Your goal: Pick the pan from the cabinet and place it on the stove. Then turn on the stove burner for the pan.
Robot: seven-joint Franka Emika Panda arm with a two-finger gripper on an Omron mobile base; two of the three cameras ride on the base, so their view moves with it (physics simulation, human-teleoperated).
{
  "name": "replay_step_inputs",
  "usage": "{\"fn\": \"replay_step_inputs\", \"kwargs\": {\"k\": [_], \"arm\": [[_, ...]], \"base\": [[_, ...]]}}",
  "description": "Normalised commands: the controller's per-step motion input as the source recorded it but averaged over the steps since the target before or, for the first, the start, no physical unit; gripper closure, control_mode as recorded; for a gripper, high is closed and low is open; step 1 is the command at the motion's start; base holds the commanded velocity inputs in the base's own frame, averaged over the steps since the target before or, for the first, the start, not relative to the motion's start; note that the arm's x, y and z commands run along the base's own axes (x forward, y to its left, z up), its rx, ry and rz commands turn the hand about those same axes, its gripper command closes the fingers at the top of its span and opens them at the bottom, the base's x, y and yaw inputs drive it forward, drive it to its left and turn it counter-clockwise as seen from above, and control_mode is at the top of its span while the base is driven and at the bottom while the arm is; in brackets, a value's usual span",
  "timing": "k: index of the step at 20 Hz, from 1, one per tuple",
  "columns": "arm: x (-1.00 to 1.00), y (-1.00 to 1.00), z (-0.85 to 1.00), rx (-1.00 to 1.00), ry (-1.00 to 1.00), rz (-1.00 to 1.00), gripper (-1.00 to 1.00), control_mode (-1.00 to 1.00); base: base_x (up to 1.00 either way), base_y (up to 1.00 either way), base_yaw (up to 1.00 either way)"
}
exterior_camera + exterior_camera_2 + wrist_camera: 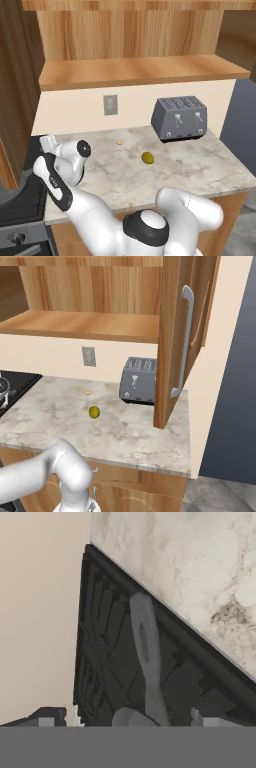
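Observation:
The pan lies on the stove (97, 662); its long grey handle (145, 642) runs across the black grates. My gripper (125, 719) hangs right above it, open, one fingertip on each side of the handle where it meets the pan body. The fingers do not touch the handle. A bit of my arm's white wrist (2, 390) shows at the left edge in the right base view, over the stove (20, 381). The cabinet (140, 72) stands open with a bare shelf; its door (172, 331) swings out over the counter. My arm (55, 182) bends left over the stove (27, 202).
A grey toaster (180, 118) stands at the back of the marble counter (200, 170). A small green fruit (147, 158) lies mid-counter, with a crumb (119, 142) behind it. A stove knob (17, 239) sits on the front panel. A wall outlet (110, 105) is above the counter.

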Motion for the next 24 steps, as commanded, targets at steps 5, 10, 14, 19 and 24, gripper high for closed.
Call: {"fn": "replay_step_inputs", "kwargs": {"k": [5,10,14,19,24], "arm": [[-0.44,-0.02,0.25,0.0,-0.04,0.0,-1.0,-1.0],[-0.56,-0.04,0.23,-0.01,-0.05,0.0,-1.0,-1.0],[-0.59,-0.05,0.31,-0.02,-0.03,-0.01,-1.0,-1.0],[-0.63,-0.06,0.29,-0.02,-0.03,-0.02,-1.0,-1.0],[-0.75,-0.03,0.2,-0.03,-0.04,-0.02,-1.0,-1.0]], "base": [[0.0,0.0,0.0],[0.0,0.0,0.0],[0.0,0.0,0.0],[0.0,0.0,0.0],[0.0,0.0,0.0]]}}
